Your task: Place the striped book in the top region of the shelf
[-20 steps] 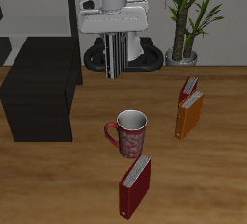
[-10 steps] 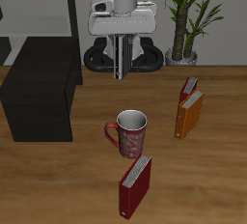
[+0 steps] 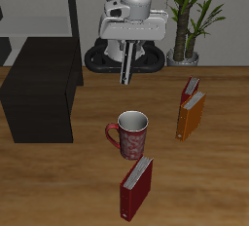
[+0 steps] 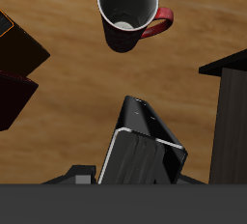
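My gripper is shut on the striped book and holds it in the air, hanging edge-down and slightly tilted, above the table's back part. In the wrist view the book shows as a dark cover with a pale edge, sticking out from the gripper. The black shelf stands on the table to one side of the gripper, apart from it and lower than the book. Its flat top is bare. Its corner also shows in the wrist view.
A red patterned mug stands below and in front of the gripper, also seen in the wrist view. A dark red book stands near the front edge. An orange book stands by a potted plant. A grey rack is behind the shelf.
My gripper with the striped book has moved sideways, away from the shelf and toward the plant, and the book has tilted a little. Nothing else has moved.
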Tool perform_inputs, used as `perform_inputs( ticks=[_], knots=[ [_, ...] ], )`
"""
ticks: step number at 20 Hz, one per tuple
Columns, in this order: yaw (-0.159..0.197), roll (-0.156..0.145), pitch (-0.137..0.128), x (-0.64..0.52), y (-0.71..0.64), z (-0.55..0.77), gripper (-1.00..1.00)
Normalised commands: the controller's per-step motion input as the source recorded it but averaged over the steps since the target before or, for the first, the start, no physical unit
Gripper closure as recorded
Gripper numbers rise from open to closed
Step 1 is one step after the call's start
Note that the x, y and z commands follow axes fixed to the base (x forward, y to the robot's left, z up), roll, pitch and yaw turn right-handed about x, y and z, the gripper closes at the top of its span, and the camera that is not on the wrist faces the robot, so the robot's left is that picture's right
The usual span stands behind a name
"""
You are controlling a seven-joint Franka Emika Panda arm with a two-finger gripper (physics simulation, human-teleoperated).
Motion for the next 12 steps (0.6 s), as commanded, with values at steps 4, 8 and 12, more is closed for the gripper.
perform_inputs(
  ticks=[4,8,12],
  knots=[
    [0.048,-0.15,-0.008,0.07,-0.1,-0.03,1.0],
    [0.067,-0.12,-0.001,0.05,-0.05,-0.01,1.0],
    [0.053,-0.137,0.001,0.02,0.09,0.04,1.0]
  ],
)
